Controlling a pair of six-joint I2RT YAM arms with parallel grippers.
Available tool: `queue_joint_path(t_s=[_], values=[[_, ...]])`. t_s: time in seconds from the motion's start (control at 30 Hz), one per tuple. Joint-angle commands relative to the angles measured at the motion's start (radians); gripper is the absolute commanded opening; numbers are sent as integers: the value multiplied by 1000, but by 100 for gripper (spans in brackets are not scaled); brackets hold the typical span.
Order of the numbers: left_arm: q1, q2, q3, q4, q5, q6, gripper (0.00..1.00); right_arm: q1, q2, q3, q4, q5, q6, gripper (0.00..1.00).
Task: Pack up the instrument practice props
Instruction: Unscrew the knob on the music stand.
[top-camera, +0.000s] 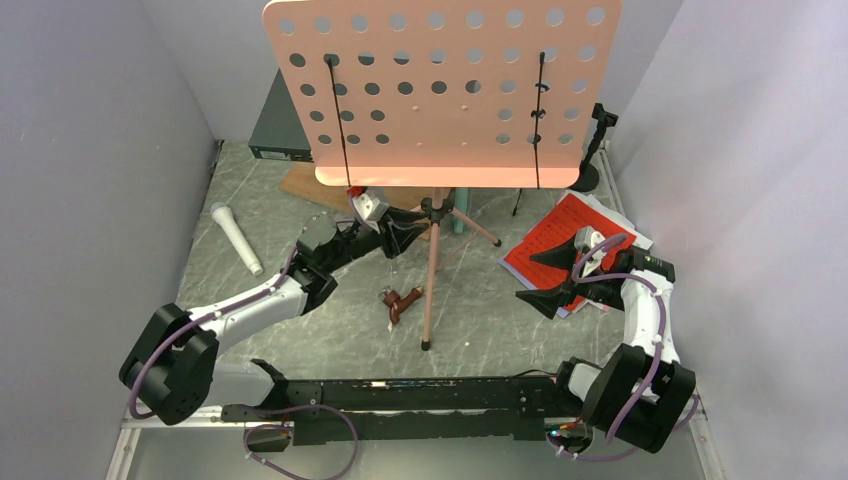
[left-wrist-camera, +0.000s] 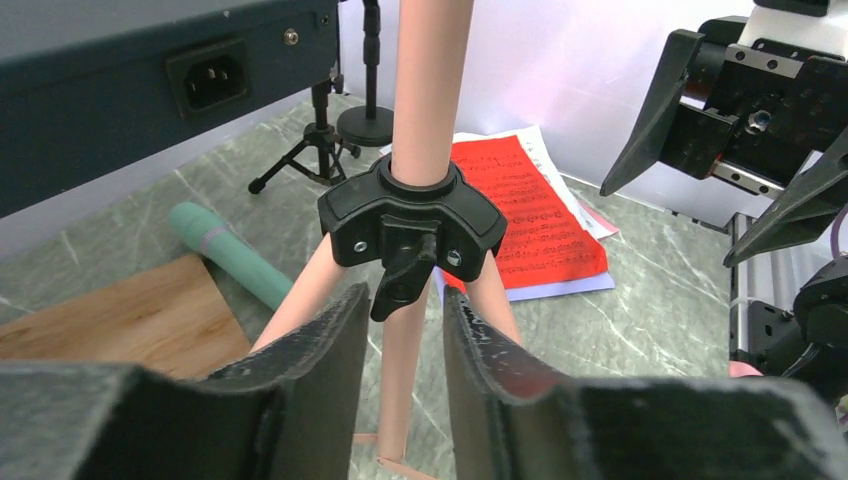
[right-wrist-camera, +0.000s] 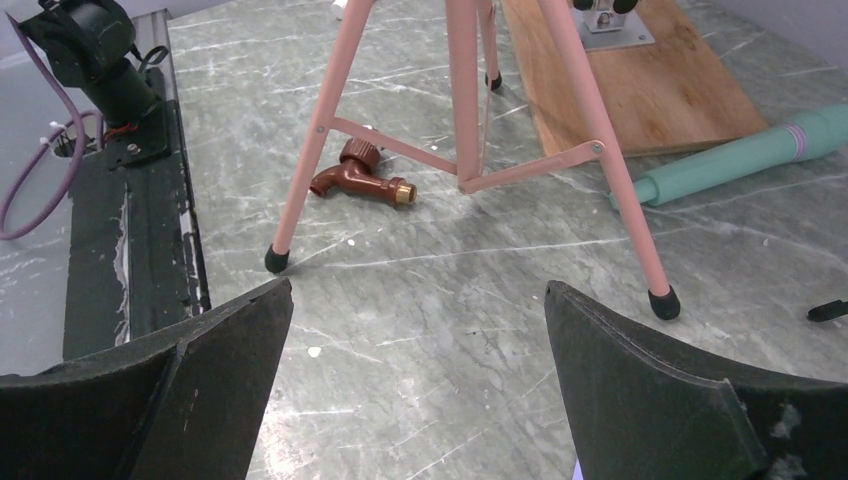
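Above the marble table (top-camera: 330, 340), the left hand (left-wrist-camera: 405, 305) is slightly parted at the pink stand's (left-wrist-camera: 430, 80) collar (left-wrist-camera: 470, 225), right hand (right-wrist-camera: 418, 288) wide.

Top external: high, looking down on table (top-camera: 330, 340).
Left wrist: close on tripod hub (left-wrist-camera: 470, 220).
Right wrist: low, facing pink tripod legs (right-wrist-camera: 311, 140).
Shared: pink tripod legs.

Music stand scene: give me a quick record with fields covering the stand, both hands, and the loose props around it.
Stand: pink music desk upright on spread tripod legs
Left hand: open, fingers either side of the black hub knob
Right hand: open wide, empty, facing the legs
Sheet music: red and white pages flat at right
Microphones: white microphone at left; mint microphone beside the wooden board
Mount: black mic mount standing in the far right corner
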Motion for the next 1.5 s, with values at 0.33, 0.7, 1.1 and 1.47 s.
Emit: queue_joint_path(t_s=[0.33,0.7,1.1,1.47], values=[[5,-3,12,178,18,-93,34,10,11,18,-16,-28,-48,100],[8,-19,27,35,-40,-366,0,13,16,19,-24,-24,-59,100],[5,-76,75,-268,-157,-1057,17,18,21,18,-22,-23,-57,100],[5,-109,175,-511,-211,-1393,37,19,20,16,-29,-20,-61,100]])
